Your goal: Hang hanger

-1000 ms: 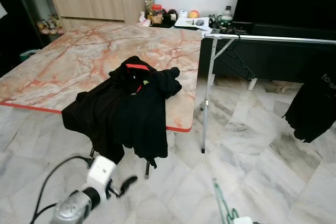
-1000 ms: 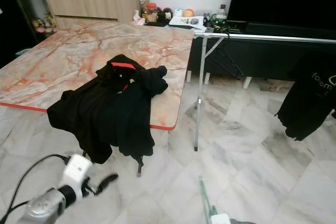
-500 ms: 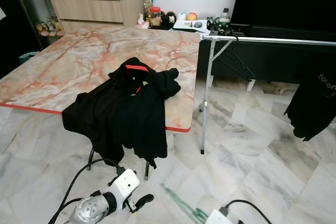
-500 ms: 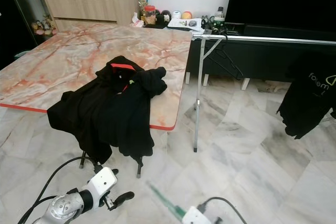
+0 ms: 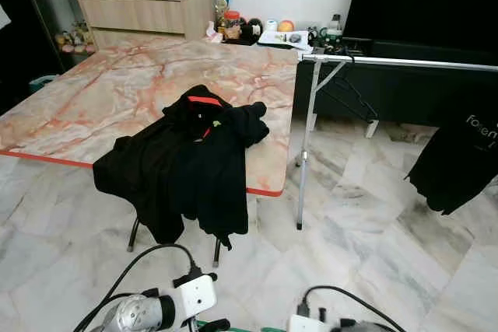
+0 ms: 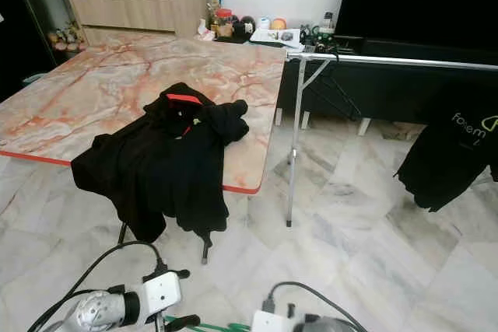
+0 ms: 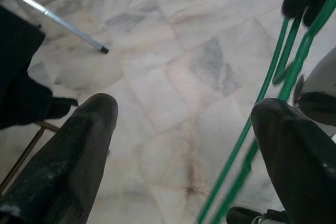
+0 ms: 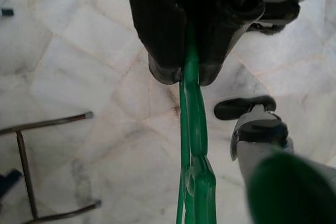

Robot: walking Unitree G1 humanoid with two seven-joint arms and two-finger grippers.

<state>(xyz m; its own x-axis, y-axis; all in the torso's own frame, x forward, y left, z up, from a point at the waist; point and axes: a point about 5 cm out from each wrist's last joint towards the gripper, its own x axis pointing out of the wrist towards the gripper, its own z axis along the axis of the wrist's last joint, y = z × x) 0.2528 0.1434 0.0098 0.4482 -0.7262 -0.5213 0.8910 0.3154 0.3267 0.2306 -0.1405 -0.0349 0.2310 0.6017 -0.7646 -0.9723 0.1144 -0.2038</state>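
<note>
Right gripper (image 8: 184,74): jaws clamped on the green hanger (image 8: 191,129), held high over the marble floor (image 5: 373,254). Left gripper (image 7: 184,135): jaws apart, the hanger's green wire passing between them near one finger (image 7: 294,150), contact not resolvable. Black shirt (image 5: 187,161) draped over the tabletop (image 5: 101,91) edge, 11 o'clock of the grippers. Clothes rail (image 5: 397,60) at 1 o'clock, a black garment (image 5: 455,165) hanging on it.

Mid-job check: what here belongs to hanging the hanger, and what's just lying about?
Job:
- green hanger, clamped in right pincer
- left pincer, open beside it
- clothes rail

Lying about:
- black shirt on marble table
- black shirt on the rail
- sideboard
</note>
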